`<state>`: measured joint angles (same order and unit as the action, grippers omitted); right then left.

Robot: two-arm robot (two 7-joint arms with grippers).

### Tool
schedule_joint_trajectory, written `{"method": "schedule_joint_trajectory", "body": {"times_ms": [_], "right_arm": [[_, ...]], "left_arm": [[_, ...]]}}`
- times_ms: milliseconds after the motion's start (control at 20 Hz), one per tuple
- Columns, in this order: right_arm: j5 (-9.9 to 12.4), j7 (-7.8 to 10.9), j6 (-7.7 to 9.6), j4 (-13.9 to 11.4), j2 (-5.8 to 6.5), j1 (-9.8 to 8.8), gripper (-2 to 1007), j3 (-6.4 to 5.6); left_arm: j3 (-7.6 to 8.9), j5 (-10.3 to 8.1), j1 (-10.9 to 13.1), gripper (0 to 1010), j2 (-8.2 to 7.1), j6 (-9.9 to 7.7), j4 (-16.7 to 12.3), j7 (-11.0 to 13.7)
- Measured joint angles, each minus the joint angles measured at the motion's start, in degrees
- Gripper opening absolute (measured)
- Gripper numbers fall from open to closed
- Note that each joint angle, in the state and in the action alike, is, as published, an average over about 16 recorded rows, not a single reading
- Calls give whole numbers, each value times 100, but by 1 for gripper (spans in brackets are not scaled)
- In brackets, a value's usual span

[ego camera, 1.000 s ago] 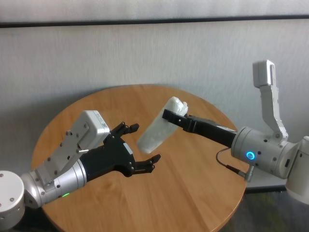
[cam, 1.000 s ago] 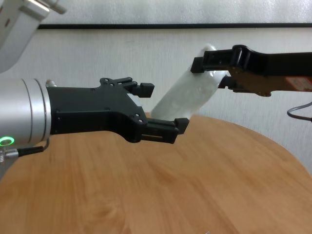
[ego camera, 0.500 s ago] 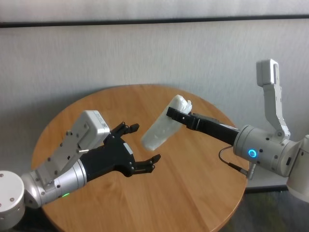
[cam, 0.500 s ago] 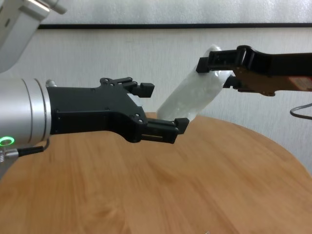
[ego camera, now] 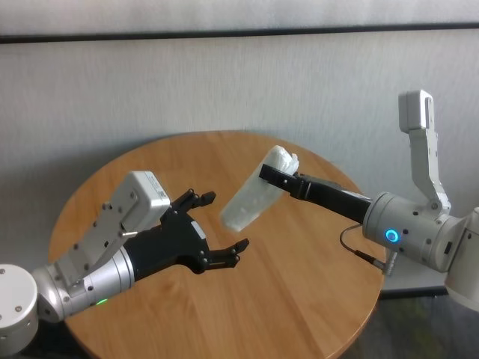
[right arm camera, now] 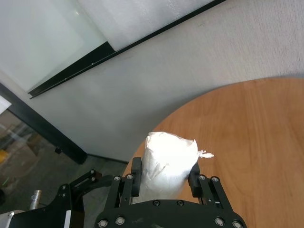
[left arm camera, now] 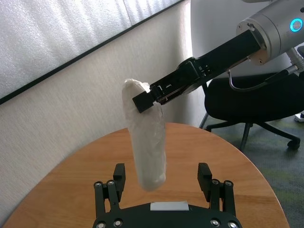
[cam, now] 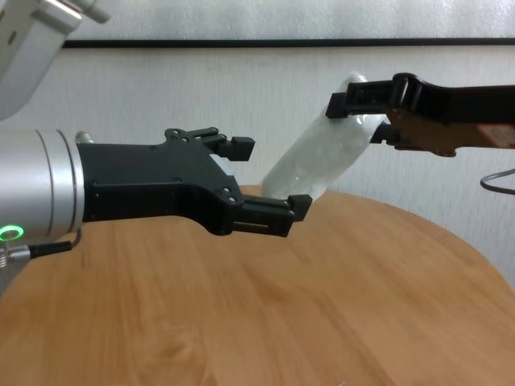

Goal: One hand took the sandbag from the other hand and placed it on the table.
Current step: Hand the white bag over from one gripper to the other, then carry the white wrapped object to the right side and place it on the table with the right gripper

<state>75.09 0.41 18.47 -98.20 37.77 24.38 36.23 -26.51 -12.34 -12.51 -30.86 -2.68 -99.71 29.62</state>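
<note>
Right arm: reaches in from the right side above the bench (ego camera: pixel 299 299), silver wrist with blue ring light, forearm angled toward the centre. Right gripper (ego camera: pixel 273 173): slim, black, with an orange-brown section seen in the chest view; fingers pinched on the upper end of the sandbag (ego camera: pixel 251 200), one finger on each side of the pouch in the right wrist view.

Sandbag: white oblong pouch in crinkly plastic, held in the air clear of the bench. Upper end sits between the right gripper's fingers; the body hangs tilted, lower end slanting down toward the left gripper (ego camera: pixel 217 230). In the left wrist view the lower end hangs between and above the left gripper's two fingers, touching neither.

Left arm: extends from the lower left over the bench, silver wrist with green ring light, palm turned toward the sandbag. Left gripper: broad, black, fingers spread wide, holding nothing. In the chest view the sandbag's lower end lies just behind its lower finger.

Bench: round, light-brown wood-grain top, beneath both grippers.
</note>
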Motion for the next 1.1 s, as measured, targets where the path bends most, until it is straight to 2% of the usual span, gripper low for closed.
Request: {"method": "schedule_joint_trajectory", "body": {"times_ms": [450,1100], "right_arm": [[41,-18,-35,21,24,28,572,24],[44,-114,-61,67,34,52,572,24]], "left_arm": [[39,-2,45,1002,6,26,-14,-79],[395,-45,306,1002,178,129,9,-514]]}}
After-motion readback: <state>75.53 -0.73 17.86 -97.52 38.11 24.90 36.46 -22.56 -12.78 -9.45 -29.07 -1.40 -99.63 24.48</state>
